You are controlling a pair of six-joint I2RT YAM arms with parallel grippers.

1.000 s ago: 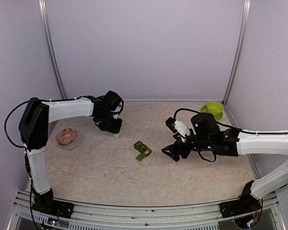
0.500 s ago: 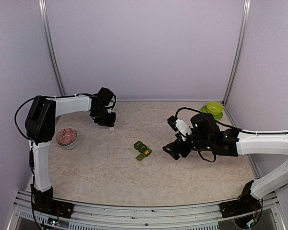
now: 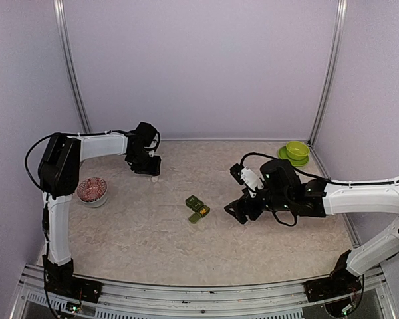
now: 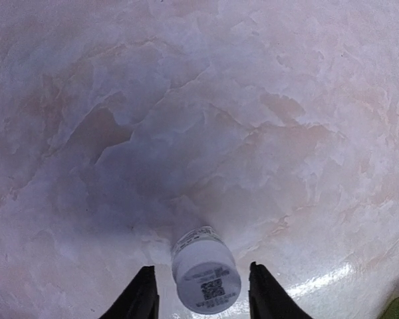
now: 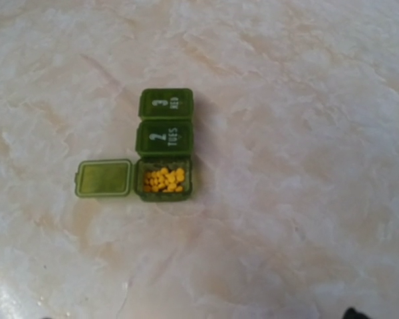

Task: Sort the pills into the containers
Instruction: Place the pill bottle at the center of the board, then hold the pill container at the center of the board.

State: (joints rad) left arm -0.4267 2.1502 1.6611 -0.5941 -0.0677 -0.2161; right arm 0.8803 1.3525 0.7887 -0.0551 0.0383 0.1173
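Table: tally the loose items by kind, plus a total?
Bottle: 1
Pill box: 1
Dish: 1
Bowl: 1
Saucer: 1
Total: 5
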